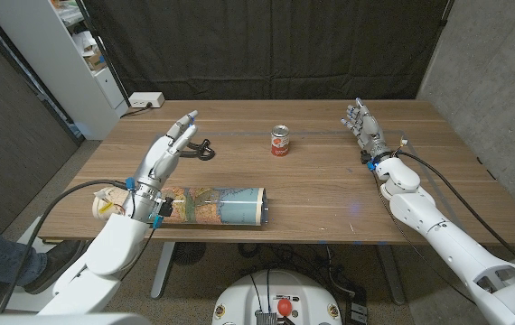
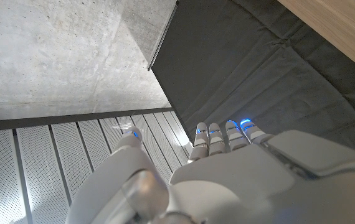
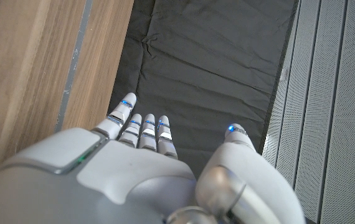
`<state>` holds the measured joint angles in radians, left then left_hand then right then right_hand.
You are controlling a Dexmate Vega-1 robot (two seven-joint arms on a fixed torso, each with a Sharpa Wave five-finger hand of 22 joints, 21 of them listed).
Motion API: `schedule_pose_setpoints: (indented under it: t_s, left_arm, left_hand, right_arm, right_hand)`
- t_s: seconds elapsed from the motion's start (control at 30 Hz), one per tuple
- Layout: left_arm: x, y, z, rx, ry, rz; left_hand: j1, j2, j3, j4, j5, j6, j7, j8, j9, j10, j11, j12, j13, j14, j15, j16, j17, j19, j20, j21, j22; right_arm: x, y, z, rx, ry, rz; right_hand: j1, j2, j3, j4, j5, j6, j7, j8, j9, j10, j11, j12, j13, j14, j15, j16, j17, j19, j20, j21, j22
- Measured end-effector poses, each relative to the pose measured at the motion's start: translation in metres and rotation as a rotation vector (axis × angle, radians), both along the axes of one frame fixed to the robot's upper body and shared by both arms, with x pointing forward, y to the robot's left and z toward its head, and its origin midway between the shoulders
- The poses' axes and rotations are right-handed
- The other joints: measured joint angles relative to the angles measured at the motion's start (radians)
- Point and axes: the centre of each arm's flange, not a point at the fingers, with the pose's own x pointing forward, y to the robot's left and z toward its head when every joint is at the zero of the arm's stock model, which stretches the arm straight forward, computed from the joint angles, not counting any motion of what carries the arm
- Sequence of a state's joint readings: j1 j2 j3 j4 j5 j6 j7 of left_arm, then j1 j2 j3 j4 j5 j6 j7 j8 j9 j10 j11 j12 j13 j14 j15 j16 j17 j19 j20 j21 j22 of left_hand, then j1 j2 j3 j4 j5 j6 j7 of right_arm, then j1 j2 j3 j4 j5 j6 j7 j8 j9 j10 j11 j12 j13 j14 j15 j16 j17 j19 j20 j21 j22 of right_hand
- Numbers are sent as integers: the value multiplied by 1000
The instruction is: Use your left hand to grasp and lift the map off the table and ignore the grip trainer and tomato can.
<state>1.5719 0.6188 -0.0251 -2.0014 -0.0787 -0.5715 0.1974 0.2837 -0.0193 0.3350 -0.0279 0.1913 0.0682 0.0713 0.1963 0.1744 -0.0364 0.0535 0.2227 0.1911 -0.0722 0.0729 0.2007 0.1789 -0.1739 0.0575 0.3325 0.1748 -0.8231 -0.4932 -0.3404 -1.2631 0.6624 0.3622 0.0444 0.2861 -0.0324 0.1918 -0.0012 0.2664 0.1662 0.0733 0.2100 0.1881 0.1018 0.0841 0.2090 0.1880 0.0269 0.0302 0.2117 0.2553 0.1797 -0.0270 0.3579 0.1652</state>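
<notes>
Nearest me, along the front edge of the wooden table [image 1: 330, 208], I see the map [image 1: 214, 205]: a rolled tube lying on its side, its left end partly hidden by my left arm, which crosses above it. My left hand [image 1: 169, 147] is past the map, fingers stretched out and apart, holding nothing; in the left wrist view the same hand [image 2: 227, 168] shows straight fingers against the dark curtain. Well below its fingertips lies the black grip trainer [image 1: 202, 147], not touching them. Farther in, near the table's middle, the tomato can [image 1: 280, 142] stands upright, well apart from the map. Over on the right side, my right hand [image 1: 364, 126] is raised with fingers extended and empty; its wrist view shows the hand [image 3: 146, 162] open above the table edge.
</notes>
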Motion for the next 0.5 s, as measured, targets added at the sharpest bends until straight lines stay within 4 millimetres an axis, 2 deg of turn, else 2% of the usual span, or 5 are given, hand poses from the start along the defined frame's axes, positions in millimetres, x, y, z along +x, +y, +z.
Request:
schedule_pose_setpoints:
  t_s: [0.5]
  left_arm:
    - [-13, 4, -6, 15, -5, 30]
  left_hand:
    - [4, 4, 0, -8, 0, 0, 0, 0, 0, 5, 5, 0, 0, 6, 3, 0, 0, 0, 0, -4, 0]
  right_arm:
    - [1, 1, 0, 5, -6, 0]
  right_hand:
    - [0, 0, -3, -3, 0, 6, -6, 0, 0, 0, 0, 0, 0, 6, -6, 0, 0, 4, 4, -7, 0]
